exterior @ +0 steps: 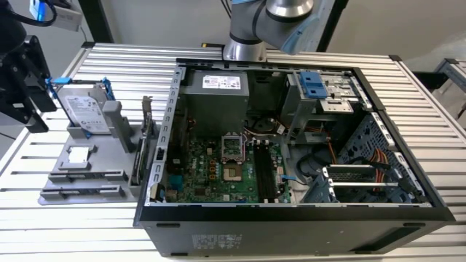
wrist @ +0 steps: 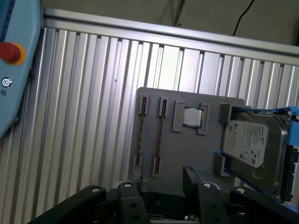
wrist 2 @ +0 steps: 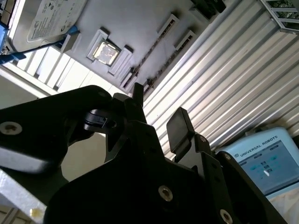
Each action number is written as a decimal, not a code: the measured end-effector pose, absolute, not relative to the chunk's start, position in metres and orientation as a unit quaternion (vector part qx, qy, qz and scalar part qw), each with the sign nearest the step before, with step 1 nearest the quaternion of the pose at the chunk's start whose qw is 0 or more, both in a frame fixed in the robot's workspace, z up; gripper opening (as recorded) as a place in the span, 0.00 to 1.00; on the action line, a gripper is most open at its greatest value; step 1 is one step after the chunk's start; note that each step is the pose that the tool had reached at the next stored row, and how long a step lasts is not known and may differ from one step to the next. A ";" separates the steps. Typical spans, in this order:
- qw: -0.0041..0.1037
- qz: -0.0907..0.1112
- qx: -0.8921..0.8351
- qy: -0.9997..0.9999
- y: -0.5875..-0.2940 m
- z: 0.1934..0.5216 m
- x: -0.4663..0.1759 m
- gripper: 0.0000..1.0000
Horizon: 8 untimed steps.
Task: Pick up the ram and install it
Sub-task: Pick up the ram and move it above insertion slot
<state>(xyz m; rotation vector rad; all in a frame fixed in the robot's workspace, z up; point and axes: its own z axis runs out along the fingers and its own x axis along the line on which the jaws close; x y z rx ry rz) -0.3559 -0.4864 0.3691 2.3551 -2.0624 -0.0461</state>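
- Nearest the lens in both wrist views, the gripper (wrist 2: 159, 105) is spread wide; its black fingers (wrist 2: 180, 126) have nothing between them.
- Over at the exterior view's left edge, the gripper's dark body hangs above the outer side of the grey tray (exterior: 109, 164), apart from everything on it.
- Ribbed metal table (exterior: 422, 98) lies bare around the tray's outer sides; on its other side the tray sits just beside the computer case (exterior: 291, 224).
- Tray contents: a silver hard drive (exterior: 84, 112) in a blue bracket, propped tilted at the far end; a square processor (wrist: 192, 116) in its pocket mid-tray; a bracketed card (exterior: 145, 136) standing on edge along the side next to the case.
- Inside the case, which is open on top, a green motherboard (exterior: 218, 174) lies on the floor.
- On the tray, the ram (wrist: 159, 136) stands on edge between two end clips, in the row nearer the processor.
- Seen edge-on, it is a very thin dark strip, straight and untouched.
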 end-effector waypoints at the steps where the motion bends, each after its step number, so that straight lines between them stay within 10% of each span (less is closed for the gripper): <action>1: 0.005 -0.015 0.752 -0.659 -0.486 0.369 -0.356 1.00; 8: 0.006 -0.015 0.752 -0.659 -0.486 0.365 -0.356 1.00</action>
